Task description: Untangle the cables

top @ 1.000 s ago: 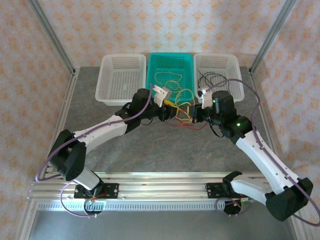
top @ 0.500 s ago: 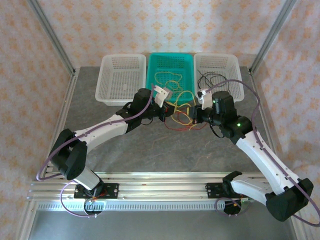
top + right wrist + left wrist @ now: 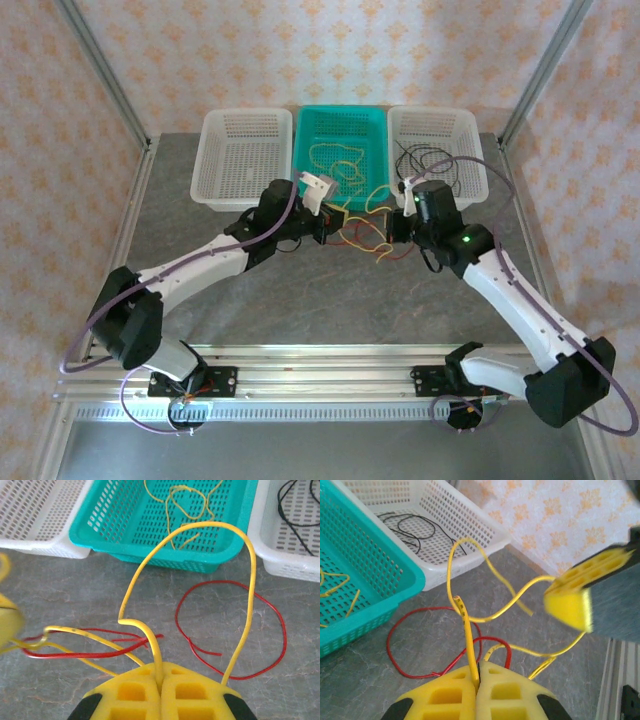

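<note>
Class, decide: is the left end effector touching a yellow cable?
Touching. The left wrist view shows the left end effector shut on a yellow cable, which rises straight out from between its closed jaws.

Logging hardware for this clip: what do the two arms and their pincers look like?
The left arm and right arm have white links, black joints and a purple cable looping alongside. A green light glows on the right arm. The left pincer and right pincer have yellow fingers moulded with square pockets.
</note>
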Controlling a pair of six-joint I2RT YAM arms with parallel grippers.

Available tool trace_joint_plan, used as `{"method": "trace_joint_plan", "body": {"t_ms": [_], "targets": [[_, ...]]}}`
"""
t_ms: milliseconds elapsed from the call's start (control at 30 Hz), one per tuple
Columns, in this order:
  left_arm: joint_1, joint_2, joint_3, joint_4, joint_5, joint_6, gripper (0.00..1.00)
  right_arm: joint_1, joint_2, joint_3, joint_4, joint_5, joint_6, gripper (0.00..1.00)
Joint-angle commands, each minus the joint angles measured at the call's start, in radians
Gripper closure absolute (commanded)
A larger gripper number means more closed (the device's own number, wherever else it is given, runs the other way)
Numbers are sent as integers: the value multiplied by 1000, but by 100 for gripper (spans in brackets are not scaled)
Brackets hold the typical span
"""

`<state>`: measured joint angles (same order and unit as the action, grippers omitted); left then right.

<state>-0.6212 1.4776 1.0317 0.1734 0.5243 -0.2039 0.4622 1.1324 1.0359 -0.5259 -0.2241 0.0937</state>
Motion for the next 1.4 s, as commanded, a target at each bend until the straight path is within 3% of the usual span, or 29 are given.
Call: {"method": "trace_joint_plan", "body": {"t_ms": [0, 300, 500, 733, 867, 1067, 1367], "targets": [[2, -62, -18, 64, -75, -51, 100, 4, 5, -11, -7, -3, 8, 100], [9, -111, -21, 87, -293, -107, 100, 4, 43, -97, 28, -52, 18, 100], [11, -131, -19, 20, -433, -99, 100, 5, 59, -134, 7, 52, 35, 100], [15, -158, -25, -23, -521, -85, 100, 4, 78, -148, -15, 119, 66, 100], [14, -148, -17, -58, -509, -30, 100, 4, 55, -145, 11, 150, 101, 100], [-14, -113, -3, -111, -470, 58, 100, 4, -38, -148, 109, 62, 125, 100], [-61, -36, 65, -219, -570, 112, 100, 4, -4, -143, 33, 217, 191, 100]]}}
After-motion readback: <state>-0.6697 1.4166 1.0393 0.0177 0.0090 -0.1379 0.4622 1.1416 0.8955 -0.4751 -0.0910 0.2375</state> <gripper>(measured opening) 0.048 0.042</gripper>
